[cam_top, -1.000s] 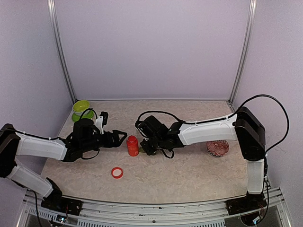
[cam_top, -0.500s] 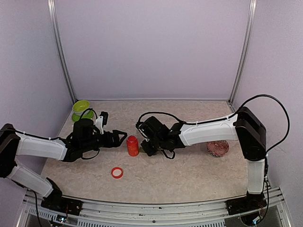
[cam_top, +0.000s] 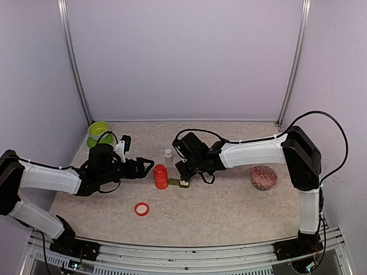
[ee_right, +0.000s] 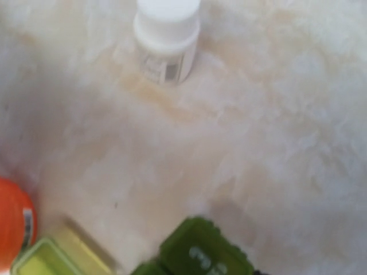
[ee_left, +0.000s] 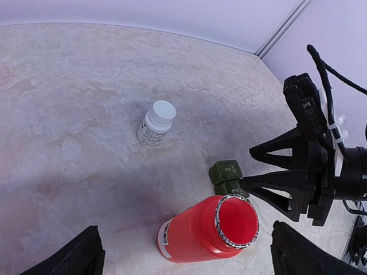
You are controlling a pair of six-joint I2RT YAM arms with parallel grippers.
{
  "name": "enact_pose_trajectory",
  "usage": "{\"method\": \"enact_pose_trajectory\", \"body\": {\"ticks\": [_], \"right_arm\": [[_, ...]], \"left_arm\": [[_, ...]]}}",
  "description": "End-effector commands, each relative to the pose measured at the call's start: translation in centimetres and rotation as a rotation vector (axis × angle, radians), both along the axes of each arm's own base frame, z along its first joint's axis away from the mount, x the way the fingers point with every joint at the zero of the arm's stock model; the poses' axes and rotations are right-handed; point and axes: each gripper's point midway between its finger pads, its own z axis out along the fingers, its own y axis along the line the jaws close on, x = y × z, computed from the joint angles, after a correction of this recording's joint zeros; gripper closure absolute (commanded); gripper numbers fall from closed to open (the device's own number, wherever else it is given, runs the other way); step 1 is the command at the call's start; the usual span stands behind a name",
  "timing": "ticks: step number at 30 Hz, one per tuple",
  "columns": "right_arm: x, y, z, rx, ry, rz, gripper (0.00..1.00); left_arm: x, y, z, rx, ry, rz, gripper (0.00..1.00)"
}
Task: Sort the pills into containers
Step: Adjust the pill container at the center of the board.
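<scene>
Nearest the arm bases, a red cap (cam_top: 141, 209) is lying loose at seven o'clock of the open red bottle (cam_top: 160, 176). At the bottle's four o'clock the containers (cam_top: 179, 183) are sitting, with the right gripper (ee_left: 248, 168) hovering just beside them, jaws apart on nothing. From nine o'clock the left gripper (cam_top: 148, 166) is facing the bottle, jaws wide and empty. Farther off, at one o'clock, a capped white bottle (cam_top: 168, 154) is standing. No pills are showing, so setting-up seems to be in hand. The next move is probably calling for the left gripper to grip the red bottle for tipping.
</scene>
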Motion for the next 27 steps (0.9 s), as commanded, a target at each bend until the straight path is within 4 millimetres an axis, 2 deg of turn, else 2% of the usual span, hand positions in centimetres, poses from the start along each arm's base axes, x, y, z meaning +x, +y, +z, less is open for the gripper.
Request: {"method": "enact_pose_trajectory", "body": {"ticks": [1, 3, 6, 13, 19, 22, 27], "right_arm": [[0.7, -0.2, -0.6, -0.028, 0.001, -0.024, 0.49], [0.0, -0.2, -0.8, -0.008, 0.020, -0.010, 0.50], [-0.7, -0.3, -0.1, 0.039, 0.029, 0.007, 0.50], [-0.3, -0.3, -0.8, -0.016, 0.037, 0.001, 0.50], [-1.1, -1.0, -1.3, -0.022, 0.051, 0.000, 0.50], [-0.5, -1.0, -0.8, -0.023, 0.027, -0.011, 0.49], [0.7, 0.2, -0.8, -0.027, 0.016, -0.020, 0.44]], "left_arm": [[-0.1, -0.2, 0.3, -0.015, -0.012, -0.006, 0.01], [-0.1, -0.1, 0.3, -0.011, -0.013, -0.004, 0.01], [-0.1, -0.2, 0.4, -0.015, -0.014, -0.007, 0.01], [-0.1, -0.3, 0.1, -0.011, -0.008, -0.011, 0.01], [-0.1, -0.3, 0.1, -0.008, -0.009, -0.007, 0.01], [-0.1, -0.4, 0.1, -0.012, -0.007, -0.012, 0.01], [-0.1, -0.6, -0.1, -0.012, -0.001, -0.017, 0.01]]}}
